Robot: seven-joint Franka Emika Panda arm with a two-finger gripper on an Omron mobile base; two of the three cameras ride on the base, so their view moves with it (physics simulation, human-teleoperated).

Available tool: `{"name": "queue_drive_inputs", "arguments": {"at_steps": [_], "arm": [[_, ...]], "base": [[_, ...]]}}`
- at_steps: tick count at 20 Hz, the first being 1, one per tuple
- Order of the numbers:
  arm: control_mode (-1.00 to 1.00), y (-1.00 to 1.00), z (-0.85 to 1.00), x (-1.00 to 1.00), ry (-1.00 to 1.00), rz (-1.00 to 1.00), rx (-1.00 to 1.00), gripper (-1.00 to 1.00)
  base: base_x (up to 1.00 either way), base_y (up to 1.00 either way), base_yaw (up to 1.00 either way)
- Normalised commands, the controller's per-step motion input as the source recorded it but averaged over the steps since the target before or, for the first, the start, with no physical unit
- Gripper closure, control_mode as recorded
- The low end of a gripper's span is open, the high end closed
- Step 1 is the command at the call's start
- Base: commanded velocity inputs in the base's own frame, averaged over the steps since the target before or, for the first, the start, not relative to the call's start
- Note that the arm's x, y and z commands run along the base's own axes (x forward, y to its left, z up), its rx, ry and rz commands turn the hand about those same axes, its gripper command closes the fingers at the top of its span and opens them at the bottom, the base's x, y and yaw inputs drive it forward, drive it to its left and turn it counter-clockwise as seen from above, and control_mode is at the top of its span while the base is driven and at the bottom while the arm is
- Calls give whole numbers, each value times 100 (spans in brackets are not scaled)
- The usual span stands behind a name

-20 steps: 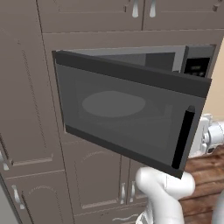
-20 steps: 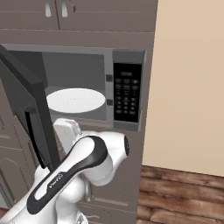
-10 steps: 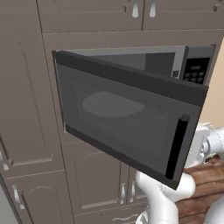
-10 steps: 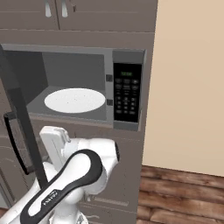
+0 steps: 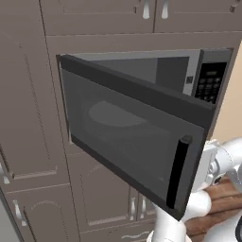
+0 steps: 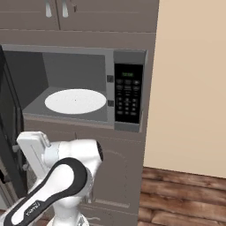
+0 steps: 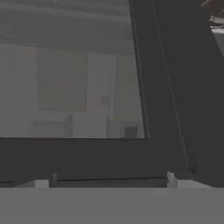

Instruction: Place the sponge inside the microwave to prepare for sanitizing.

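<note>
1. Straight ahead, a dark grey microwave (image 6: 79,84) is built into grey-brown cabinets (image 5: 28,104), with its door (image 5: 132,137) swung wide open.
2. Inside, a white round plate (image 6: 76,100) lies flat on the microwave floor, with nothing on it.
3. To the right of the cavity sits a black button panel (image 6: 128,93) with a small green display at its top.
4. From the left base view, the open door stands in front of most of the cavity, and its black upright handle (image 5: 178,172) sits near the free edge.
5. From the hand view, the gripper (image 7: 109,180) faces the door's dark glass and frame at close range; its jaws stand wide apart and hold nothing.
6. The white arm (image 6: 57,176) bends low in front of the cabinets beneath the microwave.
7. The sponge cannot be located in these views.
</note>
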Motion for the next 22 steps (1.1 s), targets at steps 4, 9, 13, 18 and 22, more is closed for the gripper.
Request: {"name": "queue_drive_inputs", "arguments": {"at_steps": [4,9,13,18,22], "arm": [[-100,71,-14,-36,0,0,0,-100],[-100,81,-18,-34,0,-1,0,-100],[-100,81,-26,-38,0,-2,0,-100],[-100,81,-31,-43,-1,-2,0,-100],[-100,78,-33,-41,-3,-5,2,-100]], "base": [[0,0,0],[0,0,0],[0,0,0],[0,0,0],[0,0,0]]}}
